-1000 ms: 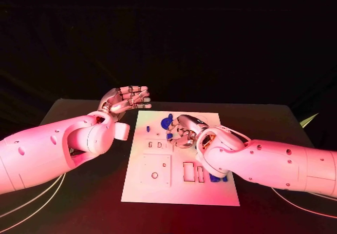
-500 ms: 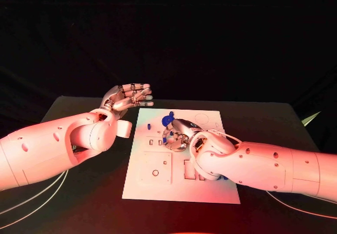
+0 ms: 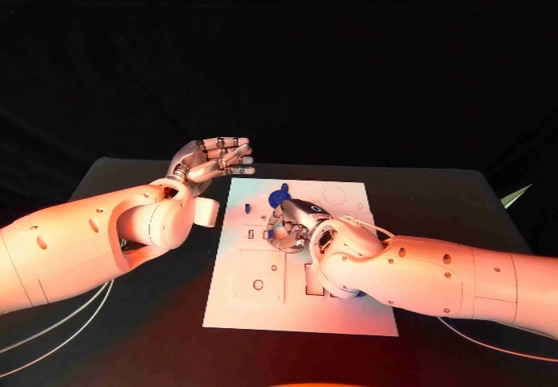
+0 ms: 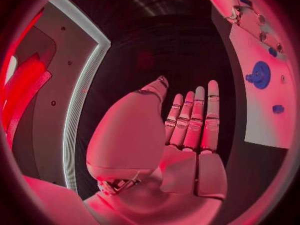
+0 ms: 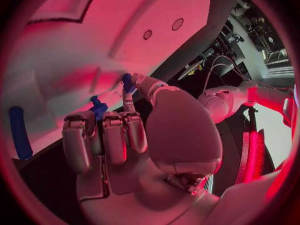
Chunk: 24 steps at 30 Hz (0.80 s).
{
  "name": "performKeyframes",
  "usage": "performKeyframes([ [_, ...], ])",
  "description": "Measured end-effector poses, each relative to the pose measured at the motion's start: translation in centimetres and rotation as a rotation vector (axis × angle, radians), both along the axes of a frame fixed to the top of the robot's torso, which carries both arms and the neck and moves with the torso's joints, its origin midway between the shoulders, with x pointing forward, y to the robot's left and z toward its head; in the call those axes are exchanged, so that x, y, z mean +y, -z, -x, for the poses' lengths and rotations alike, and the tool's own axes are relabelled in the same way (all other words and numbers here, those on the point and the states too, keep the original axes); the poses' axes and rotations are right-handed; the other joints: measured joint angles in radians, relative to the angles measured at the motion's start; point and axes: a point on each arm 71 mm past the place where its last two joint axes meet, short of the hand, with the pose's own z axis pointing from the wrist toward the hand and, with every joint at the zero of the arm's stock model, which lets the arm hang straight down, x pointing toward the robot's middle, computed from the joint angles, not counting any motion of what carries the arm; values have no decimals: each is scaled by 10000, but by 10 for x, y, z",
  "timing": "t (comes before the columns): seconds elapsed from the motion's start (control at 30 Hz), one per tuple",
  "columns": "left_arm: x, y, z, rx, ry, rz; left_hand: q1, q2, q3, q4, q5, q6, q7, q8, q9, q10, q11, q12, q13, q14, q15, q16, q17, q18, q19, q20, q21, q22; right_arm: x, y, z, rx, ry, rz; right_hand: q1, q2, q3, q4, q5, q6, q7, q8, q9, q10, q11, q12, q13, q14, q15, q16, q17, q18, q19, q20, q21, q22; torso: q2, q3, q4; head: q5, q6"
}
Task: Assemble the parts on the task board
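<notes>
Shifted a little nearer along the white rectangular task board (image 3: pixel 349 316) since a second ago, and lower over it: the right silver hand (image 3: pixel 292 225). Now sits above the board's middle, fingers curled inward, palm down. Seen from the right wrist, shows a small blue part (image 5: pixel 127 82) at the thumb tip and another blue bit (image 5: pixel 97 107) just by the curled fingers (image 5: pixel 116 135); cannot tell whether either is pinched or merely touched. Also shows a long blue bar-shaped part (image 5: pixel 19 132) lying flat on the board, apart from the hand.

Barely changed over the same second: the left silver hand (image 3: pixel 214 164). Hovers raised over the black table (image 3: pixel 116 184), just beside the board's far left corner, palm facing the board. Released, holding nothing, with fingers (image 4: pixel 195 116) straight and side by side and the thumb set apart from them.

Lying on the far end of the board, between the two hands: a blue round disc-shaped part with a knob (image 3: pixel 278 196). Near it, closer to the board's left edge, a small blue peg-like piece (image 3: pixel 247 207). Both untouched by either hand.
</notes>
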Motion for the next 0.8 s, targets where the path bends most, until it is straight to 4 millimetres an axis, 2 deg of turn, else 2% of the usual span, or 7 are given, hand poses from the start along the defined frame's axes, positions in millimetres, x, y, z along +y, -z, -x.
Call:
performKeyframes([
  [0.1,0,0,0,4,-5,-4,0,0,0,0,0,0,0,0,0,0,0,0,0,0,0,0,0,0,0,0,0,0,-1,2,-2,-31,46,57,-22,22,0,0,0,-37,36,5,196,0,0,-39,0,0,0,0,-1,0,0,0,0,0,-5,0,0,1,-10],
  [0.37,1,0,0,11,-13,-9,0,0,0,0,0,0,0,0,0,0,0,0,0,0,0,0,-1,-1,0,0,0,-1,-1,2,-4,-147,79,126,-40,40,-1,1,-1,-63,57,5,221,0,0,-39,-1,0,0,0,-1,0,0,0,0,-1,-12,1,-22,33,-10],
  [0.8,1,0,0,21,-20,-17,0,0,0,0,0,0,0,0,0,38,-37,0,0,0,0,0,8,-1,0,0,0,7,0,3,-4,-235,43,198,-93,-13,-1,1,-1,-92,57,4,215,0,0,-76,-1,0,0,0,-1,0,0,0,0,-1,-11,12,-23,35,-48],
])
